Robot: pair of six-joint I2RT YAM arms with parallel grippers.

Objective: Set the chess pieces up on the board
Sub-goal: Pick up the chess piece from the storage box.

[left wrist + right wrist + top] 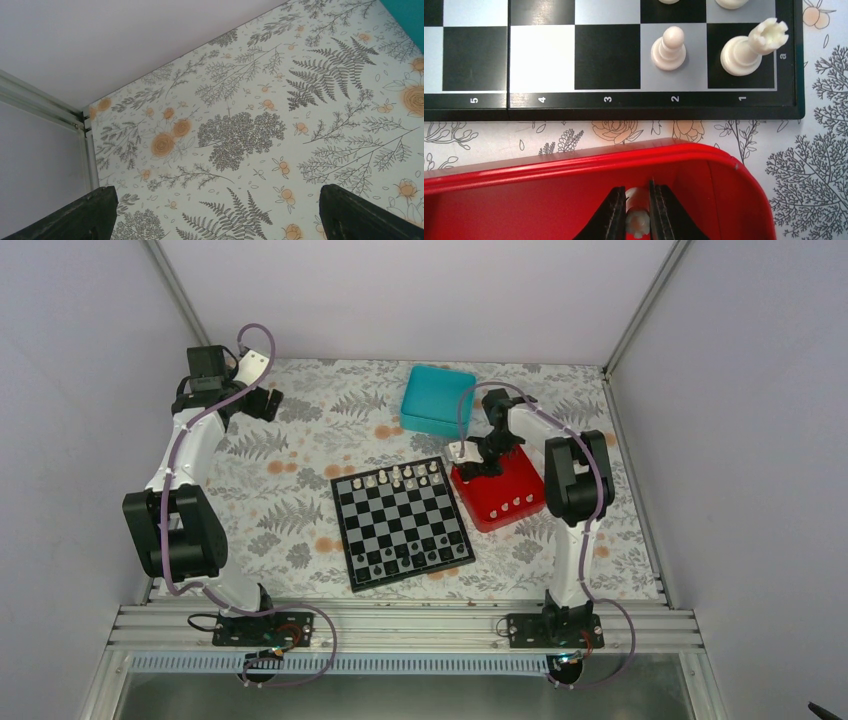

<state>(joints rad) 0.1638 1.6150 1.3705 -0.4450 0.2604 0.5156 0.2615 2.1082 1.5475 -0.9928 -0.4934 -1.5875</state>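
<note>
My right gripper (636,194) is clamped on a little cream plastic chess piece (636,221) in the red square tray (574,162) under it, the black-and-grey checked board (541,55) just ahead looks partly set, and a few more whites wait beside me.

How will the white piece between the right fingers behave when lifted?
The piece is small, moulded plastic by its look, so probably light and rigid. Its rounded, glossy body sits between narrow fingers, so it may twist or slip if pinched off-centre. Like the rook on the board, it may be tall for its base and tip when set down.
</note>
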